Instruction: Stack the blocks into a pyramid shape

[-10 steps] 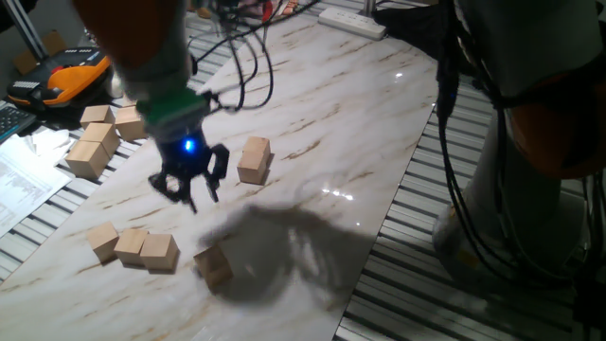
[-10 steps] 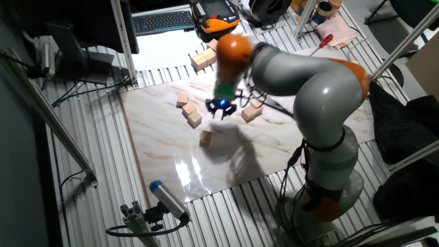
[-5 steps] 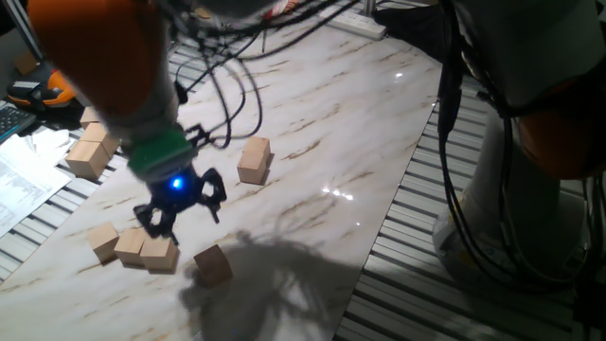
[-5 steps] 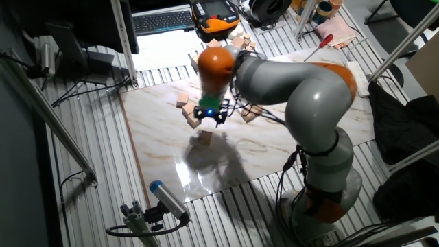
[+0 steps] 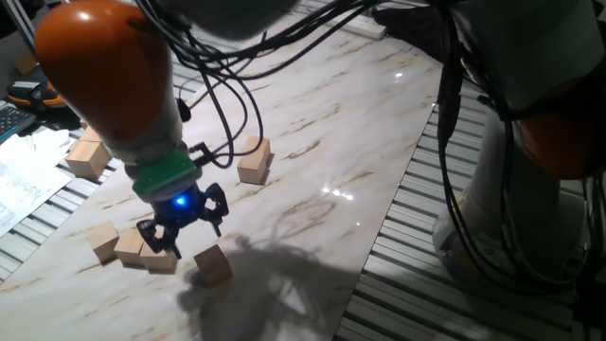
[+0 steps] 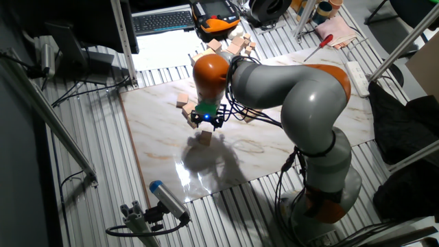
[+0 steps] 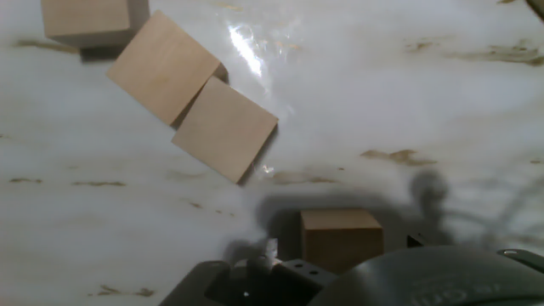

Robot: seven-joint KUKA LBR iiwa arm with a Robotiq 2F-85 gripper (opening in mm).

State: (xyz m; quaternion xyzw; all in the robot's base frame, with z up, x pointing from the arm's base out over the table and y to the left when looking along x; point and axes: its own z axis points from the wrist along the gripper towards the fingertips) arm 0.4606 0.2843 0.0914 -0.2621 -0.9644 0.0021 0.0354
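- The gripper (image 5: pixel 180 230) is seen low over the marble table (image 5: pixel 322 142), near its front-left edge in one fixed view – its fingers (image 5: pixel 214 206) are spread apart and nothing is held between them.
- A row of 3 blocks (image 5: pixel 128 244) lies just beside the gripper toward the table's left edge; the 2 nearer ones touch edge to edge in the hand view (image 7: pixel 191 98), with the 3rd at the top-left corner of that picture.
- A lone block (image 5: pixel 213 264) sits just beside the row, closer to the table's front edge, partly in the arm's shadow; in the hand view it is seen at the bottom, close to the gripper body (image 7: pixel 340 240).
- Another block (image 5: pixel 254 159) stands apart – further in toward the table's middle.
- A pile of pale wooden blocks (image 5: pixel 87 152) is seen at the table's far-left edge, partly hidden by the arm (image 5: pixel 109 76); whether any of these are of the same kind cannot be told.
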